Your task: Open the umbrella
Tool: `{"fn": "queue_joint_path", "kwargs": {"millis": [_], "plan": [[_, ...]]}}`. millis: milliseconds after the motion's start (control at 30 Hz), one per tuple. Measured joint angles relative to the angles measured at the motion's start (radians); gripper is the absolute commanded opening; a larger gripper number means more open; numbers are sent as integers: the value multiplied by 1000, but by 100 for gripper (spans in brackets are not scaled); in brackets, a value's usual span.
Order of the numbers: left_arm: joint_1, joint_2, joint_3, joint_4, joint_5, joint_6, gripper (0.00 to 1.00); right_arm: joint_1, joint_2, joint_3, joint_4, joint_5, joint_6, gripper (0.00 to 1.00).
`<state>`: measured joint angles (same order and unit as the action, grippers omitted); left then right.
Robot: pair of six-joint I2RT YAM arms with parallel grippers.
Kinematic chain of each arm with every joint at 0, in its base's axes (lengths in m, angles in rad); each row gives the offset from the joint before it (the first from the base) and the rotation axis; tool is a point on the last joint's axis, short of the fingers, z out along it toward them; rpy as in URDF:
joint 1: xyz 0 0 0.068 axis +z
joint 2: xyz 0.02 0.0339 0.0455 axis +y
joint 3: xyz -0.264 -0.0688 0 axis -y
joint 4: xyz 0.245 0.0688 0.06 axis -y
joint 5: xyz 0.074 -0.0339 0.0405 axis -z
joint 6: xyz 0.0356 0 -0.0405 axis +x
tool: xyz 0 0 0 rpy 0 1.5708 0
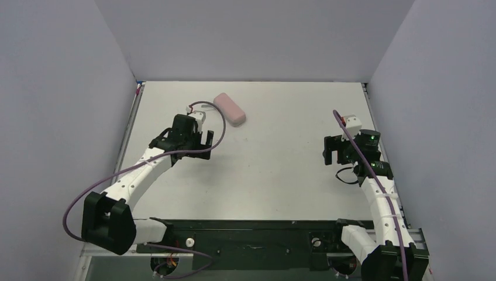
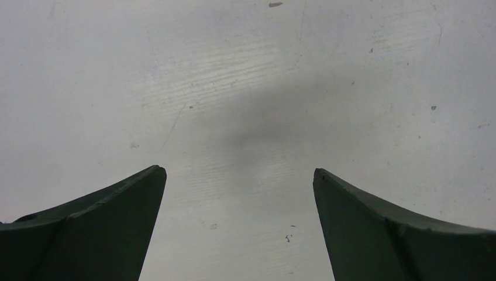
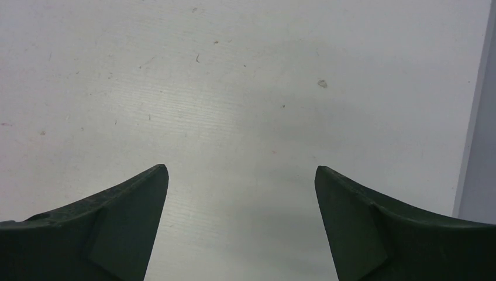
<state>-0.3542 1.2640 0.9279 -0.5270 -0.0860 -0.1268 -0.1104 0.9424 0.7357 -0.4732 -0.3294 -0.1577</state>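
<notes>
A pale pinkish oblong fabric bundle (image 1: pixel 229 109) lies flat at the back middle of the table. Only a thin grey piece, perhaps a strap, shows at its left end, so I cannot tell whether it is the folded umbrella or only its sleeve. My left gripper (image 1: pixel 207 145) is open and empty, a little in front and to the left of the bundle, not touching it. In the left wrist view the gripper (image 2: pixel 240 175) has only bare table between its fingers. My right gripper (image 1: pixel 327 150) is open and empty at the right side. In its wrist view (image 3: pixel 241 170) there is also only table.
The white table (image 1: pixel 281 164) is boxed in by grey walls at the left, back and right. The right wall's foot (image 3: pixel 476 117) shows close to my right gripper. Purple cables loop off both arms.
</notes>
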Motion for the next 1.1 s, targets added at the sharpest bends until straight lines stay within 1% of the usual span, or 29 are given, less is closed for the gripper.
{"fn": "queue_joint_path", "kwargs": {"millis": [167, 267, 400, 467, 500, 533, 700, 833, 933, 967, 1033, 1100], "plan": [[-7, 147, 155, -22, -51, -23, 97, 0, 2, 0, -29, 0, -32, 92], [-6, 242, 285, -22, -58, 8, 97, 0, 10, 8, -53, -1, -48, 92], [11, 367, 449, -9, 24, 148, 97, 0, 24, 35, -76, -1, -68, 92], [29, 422, 518, -22, 85, 235, 97, 0, 31, 53, -83, -2, -75, 92], [42, 472, 582, -31, 134, 307, 97, 0, 35, 63, -86, -2, -79, 92], [56, 495, 608, -32, 152, 335, 97, 0, 39, 71, -87, -2, -85, 92], [134, 718, 887, -146, 280, 597, 97, 0, 53, 99, -98, -1, -101, 92], [177, 857, 1032, -218, 325, 758, 98, 0, 56, 100, -101, -1, -108, 92], [193, 944, 1100, -235, 330, 864, 100, 0, 66, 100, -106, -1, -112, 92], [194, 971, 1119, -237, 330, 892, 95, 0, 72, 100, -110, -1, -113, 92], [193, 1031, 1174, -243, 330, 936, 91, 0, 78, 100, -115, -1, -117, 92], [192, 1094, 1242, -243, 331, 971, 89, 0, 87, 105, -126, 0, -121, 92]]}}
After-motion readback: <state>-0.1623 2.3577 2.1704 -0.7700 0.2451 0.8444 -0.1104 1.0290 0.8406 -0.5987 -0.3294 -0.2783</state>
